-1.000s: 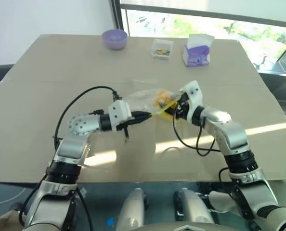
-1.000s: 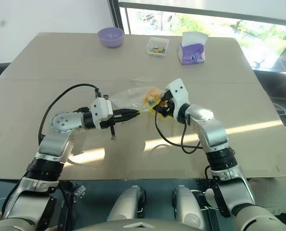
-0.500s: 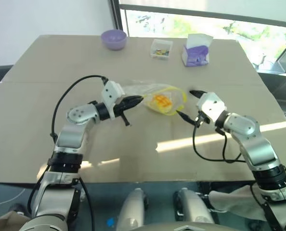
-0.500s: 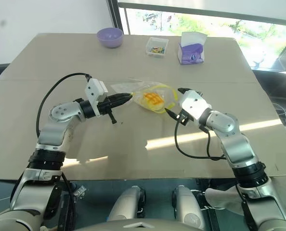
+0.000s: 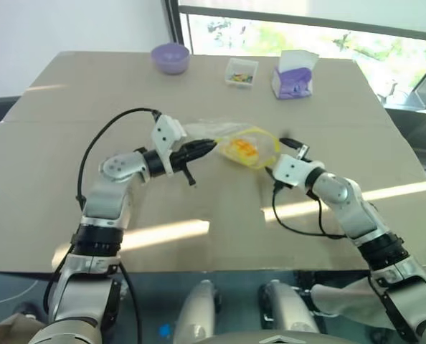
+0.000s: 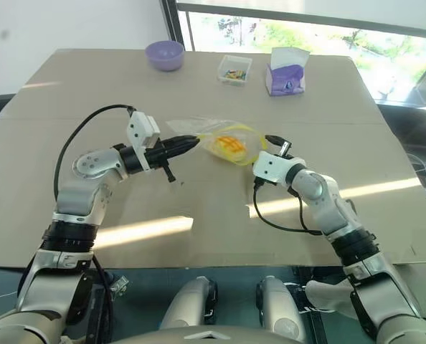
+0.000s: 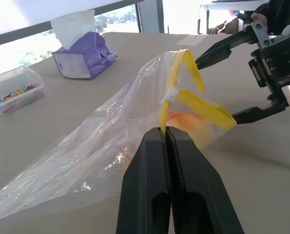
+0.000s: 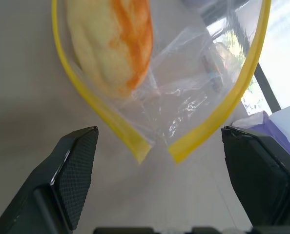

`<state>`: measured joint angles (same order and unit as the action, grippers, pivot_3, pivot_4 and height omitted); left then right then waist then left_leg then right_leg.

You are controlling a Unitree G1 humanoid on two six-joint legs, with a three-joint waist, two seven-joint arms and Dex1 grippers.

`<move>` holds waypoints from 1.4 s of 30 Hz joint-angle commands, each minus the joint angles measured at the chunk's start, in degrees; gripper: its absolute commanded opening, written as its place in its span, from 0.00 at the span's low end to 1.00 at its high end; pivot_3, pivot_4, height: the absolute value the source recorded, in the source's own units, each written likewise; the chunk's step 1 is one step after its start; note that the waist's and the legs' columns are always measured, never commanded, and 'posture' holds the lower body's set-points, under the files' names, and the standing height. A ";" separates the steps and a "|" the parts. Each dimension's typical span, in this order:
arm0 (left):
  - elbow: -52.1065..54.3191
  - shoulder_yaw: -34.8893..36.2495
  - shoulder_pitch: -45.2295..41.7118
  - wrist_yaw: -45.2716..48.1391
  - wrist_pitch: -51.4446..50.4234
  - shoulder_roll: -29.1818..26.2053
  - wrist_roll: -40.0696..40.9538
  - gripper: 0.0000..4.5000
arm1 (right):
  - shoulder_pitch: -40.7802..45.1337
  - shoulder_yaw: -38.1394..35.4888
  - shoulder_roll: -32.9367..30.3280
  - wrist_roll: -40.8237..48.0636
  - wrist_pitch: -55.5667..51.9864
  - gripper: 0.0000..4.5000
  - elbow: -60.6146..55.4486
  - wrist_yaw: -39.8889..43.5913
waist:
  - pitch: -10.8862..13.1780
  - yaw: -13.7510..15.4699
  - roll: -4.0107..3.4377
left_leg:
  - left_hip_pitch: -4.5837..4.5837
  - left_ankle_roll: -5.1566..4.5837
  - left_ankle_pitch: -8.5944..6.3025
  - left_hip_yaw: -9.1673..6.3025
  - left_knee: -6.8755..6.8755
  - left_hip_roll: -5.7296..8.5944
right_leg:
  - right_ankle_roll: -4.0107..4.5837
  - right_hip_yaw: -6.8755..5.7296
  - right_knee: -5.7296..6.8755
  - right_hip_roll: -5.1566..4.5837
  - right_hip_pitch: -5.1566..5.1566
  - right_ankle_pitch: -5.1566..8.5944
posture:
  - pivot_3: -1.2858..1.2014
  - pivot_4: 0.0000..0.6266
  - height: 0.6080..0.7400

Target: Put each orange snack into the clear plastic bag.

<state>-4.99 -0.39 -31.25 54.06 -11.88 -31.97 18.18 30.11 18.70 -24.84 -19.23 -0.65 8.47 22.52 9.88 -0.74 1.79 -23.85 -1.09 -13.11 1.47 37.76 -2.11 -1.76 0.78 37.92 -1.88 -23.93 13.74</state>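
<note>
Biggest risk I see right now: the left gripper (image 7: pixel 168 134) is pinching just the yellow seal strip (image 7: pixel 184 100) of the clear zip bag (image 5: pixel 231 143), jaws pressed together, and the mouth gapes wide toward the right gripper (image 8: pixel 159 161). If that pinch slips or the bag tips, the orange bun (image 8: pixel 116 41) could roll straight back out, since it sits just inside the opening. The right gripper's fingers are spread wide, holding nothing, just in front of the bag mouth. So the bun looks bagged, but unsealed. At the far edge of the table (image 5: pixel 69 107) there's a small clear box of colourful bits (image 5: pixel 241 72), a purple tissue box (image 5: pixel 293 77) and a purple bowl (image 5: pixel 170 56).
</note>
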 commanded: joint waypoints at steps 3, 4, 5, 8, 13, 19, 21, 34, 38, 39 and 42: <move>3.85 1.66 0.69 -0.15 -0.36 -1.06 0.97 0.00 | 1.38 -4.16 1.88 4.77 2.38 0.96 -1.63 0.84 | 0.00 0.01 0.00 | 0.00 0.00 0.00 -0.02 0.00 0.00 | 0.00 -0.01 0.00 0.00 0.01 0.00 | 0.52 0.24 0.95; 3.93 1.69 0.79 -0.20 -0.38 -1.11 0.97 0.00 | 1.35 -4.27 2.03 5.27 2.57 0.96 -1.64 1.18 | 0.00 0.00 0.00 | 0.00 0.00 0.00 -0.01 0.00 0.00 | 0.00 -0.01 -0.01 0.00 0.01 0.00 | 0.52 0.24 0.95; 3.93 1.72 0.85 -0.22 -0.37 -1.14 0.95 0.00 | 1.37 -4.31 2.07 5.67 2.83 0.96 -1.57 1.49 | 0.00 -0.02 0.00 | 0.00 0.00 0.00 -0.01 0.00 0.00 | 0.00 -0.01 0.00 -0.01 0.01 0.00 | 0.52 0.24 0.95; 4.30 1.90 1.25 -0.25 -0.35 -1.27 0.97 0.00 | 1.09 -4.41 2.18 7.26 2.39 0.85 -1.90 3.36 | 0.00 -0.03 0.00 | 0.00 0.00 0.00 -0.02 0.00 0.00 | 0.00 -0.02 0.01 0.00 0.01 0.00 | 0.52 0.24 0.95; 4.59 1.94 1.58 0.05 0.05 -1.34 0.99 0.00 | 1.27 -4.10 1.80 7.21 3.13 0.41 -1.01 4.27 | 0.00 -0.02 0.00 | 0.01 0.00 0.00 -0.02 0.00 0.00 | 0.00 -0.02 0.02 0.00 0.01 0.00 | 0.52 0.24 0.95; 4.53 2.13 1.60 0.47 0.51 -1.53 1.24 0.00 | 1.97 -4.15 1.10 5.83 4.29 0.09 0.72 4.03 | 0.00 -0.01 0.00 | 0.01 0.00 0.00 -0.02 0.00 0.00 | 0.00 -0.02 0.01 -0.01 0.01 0.00 | 0.52 0.24 0.95; 4.42 2.24 1.57 0.62 0.71 -1.57 1.28 0.00 | 2.14 -4.22 1.00 5.69 4.50 0.09 1.22 3.92 | 0.00 -0.03 0.00 | 0.01 0.00 0.00 -0.01 0.00 0.00 | 0.00 -0.01 0.01 -0.01 0.01 0.00 | 0.52 0.24 0.95; 2.81 3.29 -0.18 -1.02 -1.20 -0.89 1.91 0.00 | 0.56 -4.99 -1.06 5.39 3.27 0.04 -0.55 5.93 | 0.00 0.00 0.00 | 0.01 0.00 0.00 -0.01 0.00 0.00 | 0.01 -0.01 0.02 -0.01 0.01 0.00 | 0.52 0.24 0.95; 2.30 5.30 -2.19 -2.65 -5.40 -0.12 4.70 0.00 | -0.83 -7.13 -1.52 7.56 1.24 0.21 -3.74 6.95 | 0.00 0.01 0.00 | 0.00 0.00 0.00 -0.04 0.00 0.00 | 0.00 -0.03 0.03 0.00 0.01 0.00 | 0.52 0.24 0.95; 2.01 6.09 -2.87 -3.02 -6.52 0.11 5.78 0.00 | -1.24 -7.69 -1.77 7.48 1.03 0.34 -4.61 6.48 | 0.00 0.01 0.00 | 0.00 0.00 0.00 -0.04 0.02 0.00 | 0.00 -0.02 0.03 0.00 0.02 0.00 | 0.52 0.24 0.95; 0.14 11.29 -6.33 -5.89 -14.01 1.62 12.84 0.00 | -2.43 -9.59 -2.35 8.98 -0.42 0.53 -7.86 7.17 | 0.00 0.02 0.01 | -0.01 0.00 0.00 -0.05 0.06 0.00 | 0.00 -0.04 0.04 -0.01 0.02 -0.01 | 0.52 0.24 0.95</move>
<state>-5.15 7.24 -35.40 49.60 -23.11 -30.45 27.15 27.77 11.63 -26.49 -11.62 -0.51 4.25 29.54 9.88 -0.73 1.79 -23.86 -1.09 -13.11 1.41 37.83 -2.11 -1.77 0.74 37.96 -1.89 -23.91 13.73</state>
